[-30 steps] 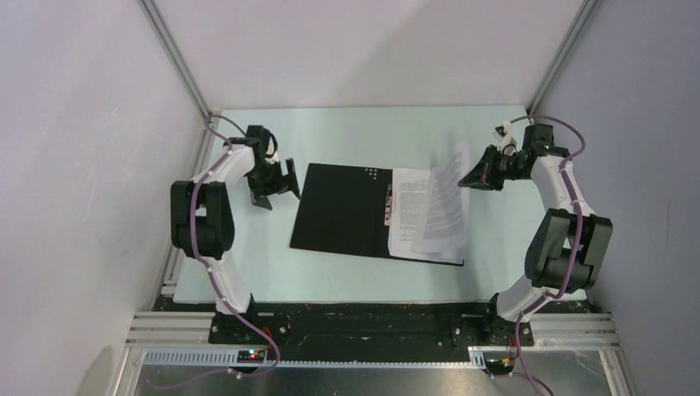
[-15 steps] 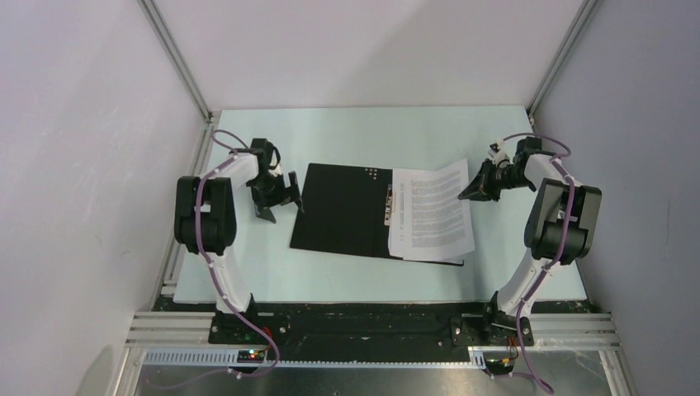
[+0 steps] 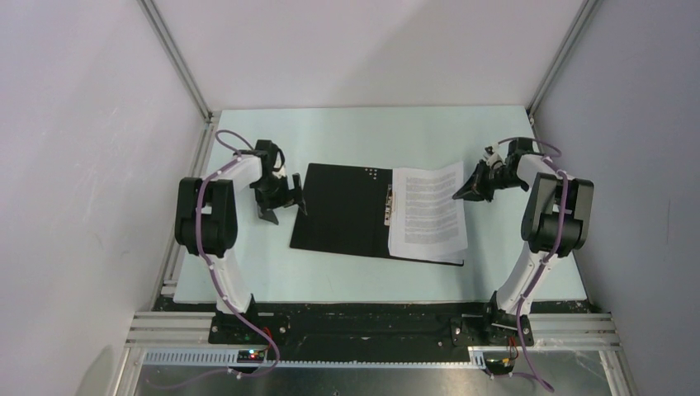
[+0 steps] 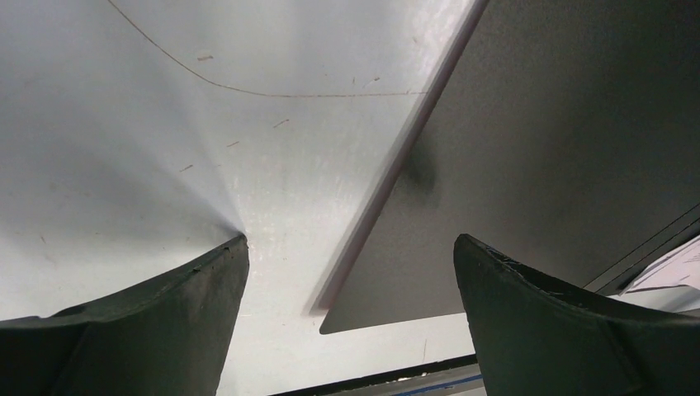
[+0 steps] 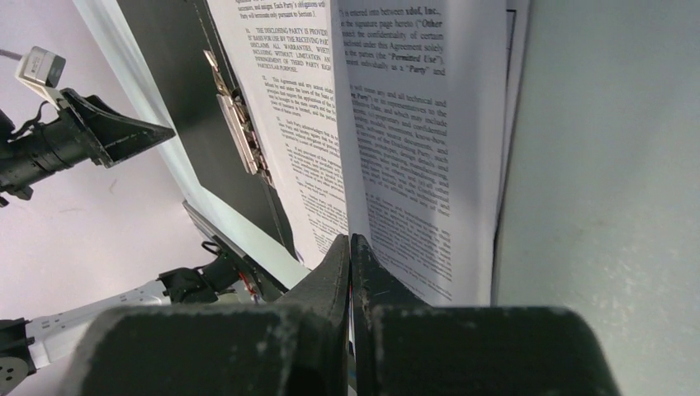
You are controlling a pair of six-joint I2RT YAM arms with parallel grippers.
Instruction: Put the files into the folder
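The folder (image 3: 342, 210) lies spread open on the table, black inside up, with a metal clip (image 3: 390, 206) at its spine. The files (image 3: 428, 213) lie as white printed sheets on its right half. My right gripper (image 3: 464, 194) is at the sheets' right edge. In the right wrist view it (image 5: 348, 241) is shut on the edge of the top sheet (image 5: 413, 148), which stands slightly lifted over the sheet below. My left gripper (image 3: 282, 206) is open and empty at the folder's left edge. In the left wrist view it (image 4: 348, 241) straddles the folder's (image 4: 561, 140) near left corner.
The pale table (image 3: 371, 132) is bounded by white walls and a metal frame post (image 3: 177, 62) at each far corner. The arm bases stand on a black rail (image 3: 371, 326) at the near edge. The left arm (image 5: 74, 136) shows in the right wrist view.
The top sheet, held up on edge a second ago, has come down nearly flat on the stack as my right gripper lowered. My left gripper shifted slightly toward the folder's left edge.
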